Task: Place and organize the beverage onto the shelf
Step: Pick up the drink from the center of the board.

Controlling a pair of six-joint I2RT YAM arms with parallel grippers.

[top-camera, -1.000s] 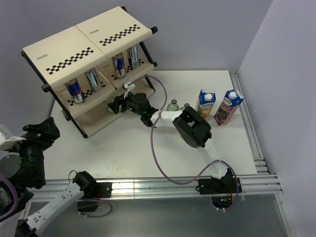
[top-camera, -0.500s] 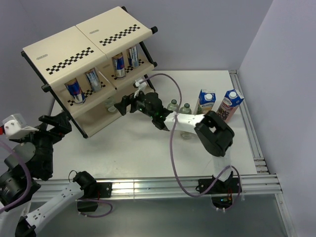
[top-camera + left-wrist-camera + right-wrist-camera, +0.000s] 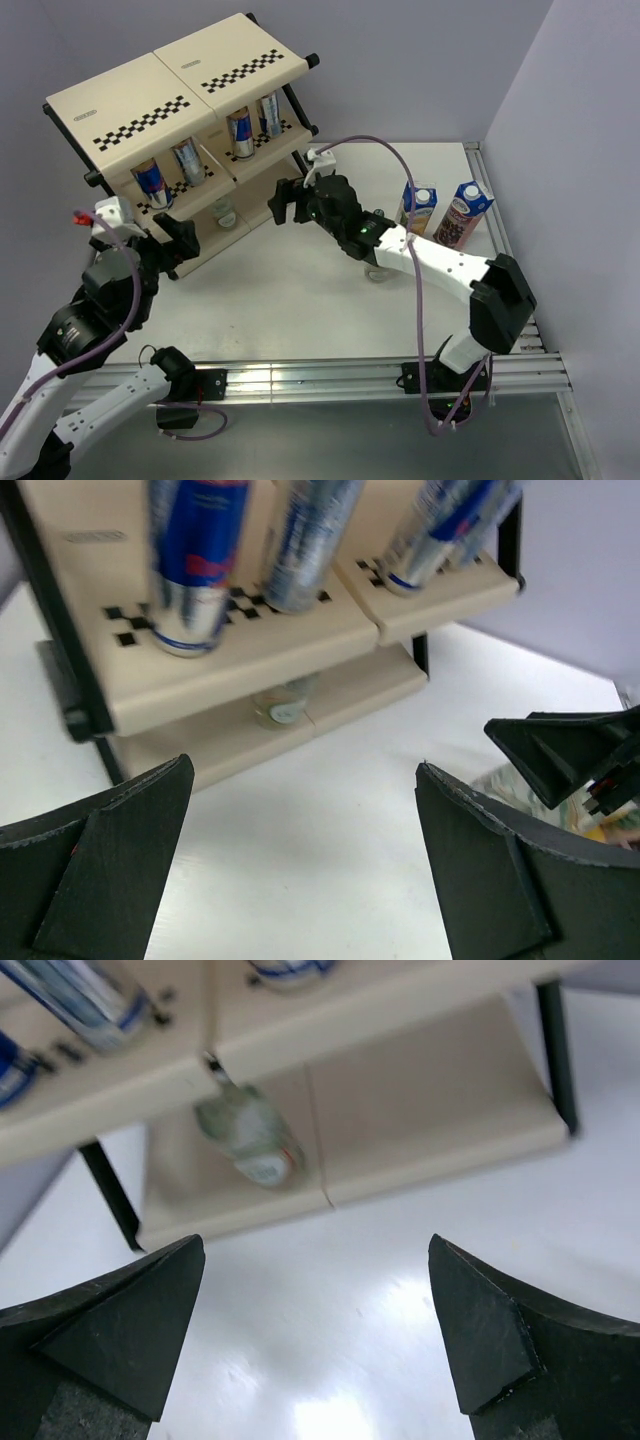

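1. Right hand (image 3: pixel 283 200) (image 3: pixel 315 1305): the jaws are spread wide and hold nothing. The hand hangs over the worktop (image 3: pixel 270 290) in front of the right half of the shelf (image 3: pixel 180 75), facing the bottom tier.

2. Left hand (image 3: pixel 176 240) (image 3: pixel 300 865): the jaws are likewise wide apart and empty. The hand sits near the shelf's left front foot, facing the lower tiers.

3. Bottle (image 3: pixel 224 212) (image 3: pixel 250 1135) (image 3: pixel 283 702): one small clear bottle with a pale cap rests on the bottom tier, just beside the seam between the two cream panels. Its label is blurred and cannot be read.

4. Cans (image 3: pixel 150 182) (image 3: pixel 195 560): four blue-and-silver cans stand in a row on the middle tier, on the checkered strip. Red marks show on the blue bands; no lettering is legible.

5. Cartons: the yellow carton (image 3: pixel 418 208) and the purple carton (image 3: pixel 460 215) stand upright on the worktop, side by side, to the right of the right arm and well apart from the shelf. Their print is too small to read.

6. The shelf's top panel carries a small dark mark, unreadable.
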